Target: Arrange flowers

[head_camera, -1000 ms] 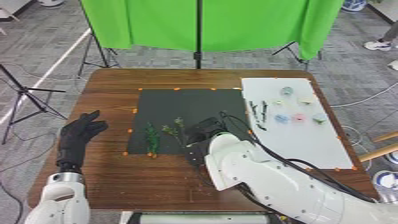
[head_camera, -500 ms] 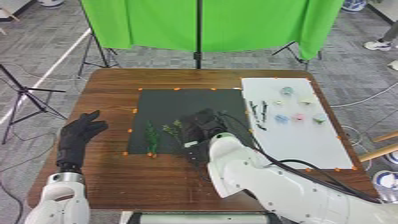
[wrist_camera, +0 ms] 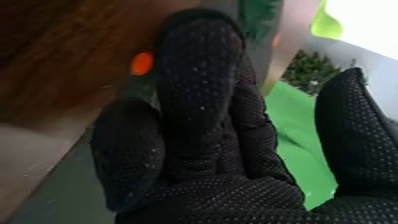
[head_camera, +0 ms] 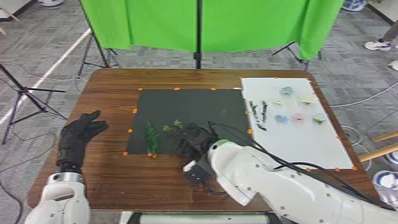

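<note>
- My right hand (head_camera: 191, 142) is over the near edge of the black mat (head_camera: 191, 105), right of that edge's middle; in the right wrist view its fingers are curled but the thumb stands apart, so I call it released
- My left hand (head_camera: 80, 132) is by the tabletop (head_camera: 160, 180)'s left edge, relaxed and loosely spread, with brown wood between it and the mat's left edge
- The left green stem (head_camera: 151, 137) lies near the mat's near left corner, running toward the near edge
- The leafy sprig (head_camera: 175, 126) lies between that stem and my right hand, which hides its lower part; I cannot tell whether I touch it
- The white sheet (head_camera: 306, 147) adjoins the mat's right edge, and its near edge comes closer to me than the mat's
- Two dark twigs (head_camera: 255, 110) lie beside the sheet's left edge
- Toward its far right corner and right edge sit the flower heads (head_camera: 298, 118), blue, pink, yellow and green, apart from one another
- I have bare mat to move over between the stems and the far edge
</note>
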